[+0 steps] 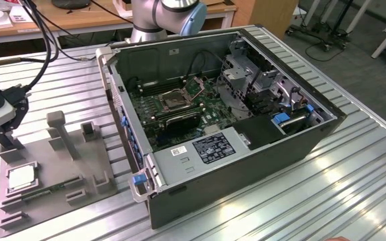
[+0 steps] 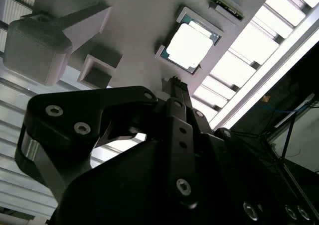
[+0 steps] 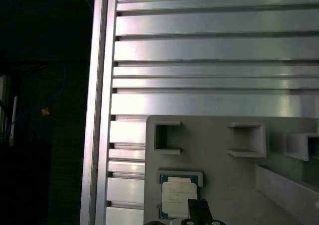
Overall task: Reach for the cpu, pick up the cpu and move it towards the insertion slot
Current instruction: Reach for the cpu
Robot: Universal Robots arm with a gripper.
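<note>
**Item 1: gripper** point(image 1: 5, 139). Black claw under a white and black wrist block, at the exterior view's left edge, middle height. It hangs over the far end of the grey fixture plate point(image 1: 59, 168). How far it is open cannot be told. It has hold of nothing and stands near the cpu but apart from it.

**Item 2: cpu** point(image 1: 20, 176). Flat square chip with a pale silvery top and a thin greenish edge. It lies flat in a raised square pocket of the fixture plate, lower left of the exterior view. In both wrist views point(image 2: 192, 45) point(image 3: 177, 197) it sits seated in that pocket just past the claw's tip.

**Item 3: fixture plate fittings.** 1 tall grey post point(image 1: 57, 124) and several open-sided square brackets. 1 narrow green circuit strip point(image 1: 44, 191) lies just beside the cpu pocket.

**Item 4: computer case** point(image 1: 267, 155). Dark tower lying on its side with the side panel off, centre of the exterior view. The green motherboard point(image 1: 210, 108) is exposed.

**Item 5: insertion slot** point(image 1: 177, 99). Square socket with a silver frame and a dark centre, on the motherboard. It is well apart from the cpu, to the exterior view's right of it.

**Item 6: slatted aluminium table** point(image 1: 333, 201). It carries the plate and the case.

**Item 7: arm joint** point(image 1: 163, 12). Grey with a blue cap, top centre of the exterior view, behind the case.
</note>
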